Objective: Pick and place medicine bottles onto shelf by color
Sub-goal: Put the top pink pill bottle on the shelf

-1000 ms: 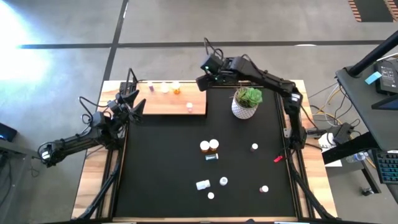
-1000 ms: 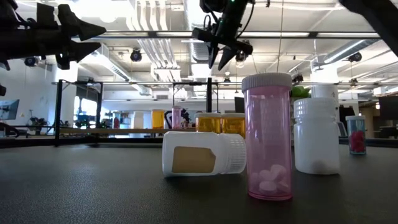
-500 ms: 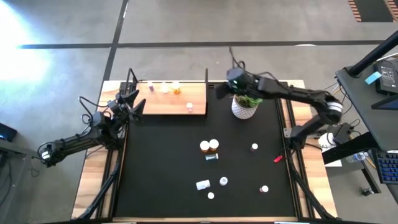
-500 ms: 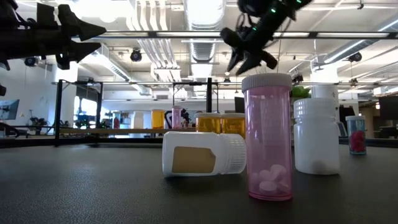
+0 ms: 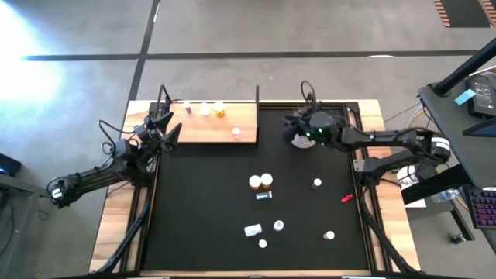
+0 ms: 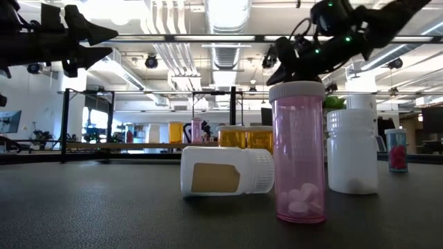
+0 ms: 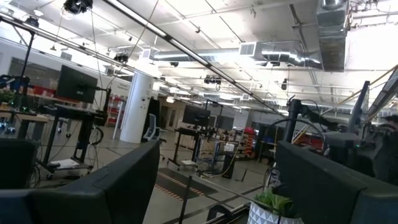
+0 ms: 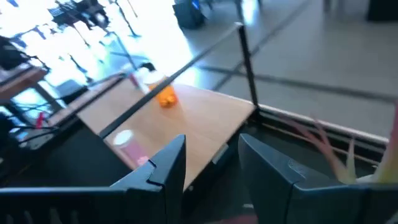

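- Swinging away from the far edge of the shelf (image 5: 217, 124), the right arm has crossed in about a second to sit over the white pot with the plant; the right gripper (image 5: 293, 128) now hangs above the pot, hiding most of it from above. Its wrist view shows the two dark fingers (image 8: 166, 165) parted with nothing between them, so it is empty.
- That retreat with an empty grip suggests a drop-off at the shelf is finished and the arm is heading back for another bottle.
- Black mat (image 5: 201, 217): unchanged, covering most of the table.
- Shelf: it sits at the mat's far left corner, and four small bottles already stand on it, three in a row along the far edge and a pinkish one (image 5: 235, 133) near the front right.
- Left arm: it has not moved, parked at the left side with the left gripper (image 5: 164, 126) just beside the shelf's left end; its fingers (image 7: 112, 186) stand wide apart and hold nothing.
- Loose bottles: a pair of orange ones (image 5: 260, 183) stands mid-mat and the rest are scattered toward the near edge, including a white bottle on its side (image 6: 227, 169) and an upright pink one (image 6: 298, 152).
- Sorting is partly done; most bottles remain on the mat, well apart from the shelf.
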`<action>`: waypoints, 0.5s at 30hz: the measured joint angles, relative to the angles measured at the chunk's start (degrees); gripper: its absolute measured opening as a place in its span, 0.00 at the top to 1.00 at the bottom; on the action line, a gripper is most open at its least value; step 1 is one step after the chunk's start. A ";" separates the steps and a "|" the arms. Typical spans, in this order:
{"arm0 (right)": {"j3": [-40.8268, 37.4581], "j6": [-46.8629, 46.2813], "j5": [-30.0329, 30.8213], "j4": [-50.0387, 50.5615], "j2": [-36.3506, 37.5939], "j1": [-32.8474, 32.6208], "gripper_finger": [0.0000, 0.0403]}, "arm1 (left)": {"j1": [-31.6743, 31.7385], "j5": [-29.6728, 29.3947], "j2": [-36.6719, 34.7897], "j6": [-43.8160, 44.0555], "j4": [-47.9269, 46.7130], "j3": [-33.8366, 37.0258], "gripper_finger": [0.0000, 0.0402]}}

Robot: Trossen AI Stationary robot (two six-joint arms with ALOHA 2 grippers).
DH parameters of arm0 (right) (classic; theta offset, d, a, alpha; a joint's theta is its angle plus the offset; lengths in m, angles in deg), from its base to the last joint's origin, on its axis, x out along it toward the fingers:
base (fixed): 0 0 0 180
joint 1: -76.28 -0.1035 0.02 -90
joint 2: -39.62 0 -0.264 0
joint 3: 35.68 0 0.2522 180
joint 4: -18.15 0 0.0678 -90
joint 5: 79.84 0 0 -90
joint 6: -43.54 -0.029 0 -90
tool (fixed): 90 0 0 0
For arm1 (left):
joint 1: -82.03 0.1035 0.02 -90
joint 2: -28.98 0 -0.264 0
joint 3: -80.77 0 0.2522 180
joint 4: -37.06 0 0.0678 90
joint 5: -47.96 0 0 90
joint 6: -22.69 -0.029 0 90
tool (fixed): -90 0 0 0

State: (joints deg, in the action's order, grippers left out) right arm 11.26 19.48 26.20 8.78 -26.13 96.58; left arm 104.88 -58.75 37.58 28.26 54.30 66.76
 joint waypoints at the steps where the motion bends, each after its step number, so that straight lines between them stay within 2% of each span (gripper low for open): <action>1: -1.45 1.31 0.00 -2.69 0.22 -0.45 0.66 | -0.02 0.00 0.00 0.01 -0.02 0.00 0.24; 15: -16.51 16.66 -2.81 -30.41 0.69 -4.49 0.66 | 0.00 -0.01 0.00 0.01 -0.02 0.01 0.24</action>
State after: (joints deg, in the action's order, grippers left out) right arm -5.26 36.14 23.38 -21.63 -25.44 92.09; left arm 104.88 -58.76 37.58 28.27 54.28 66.76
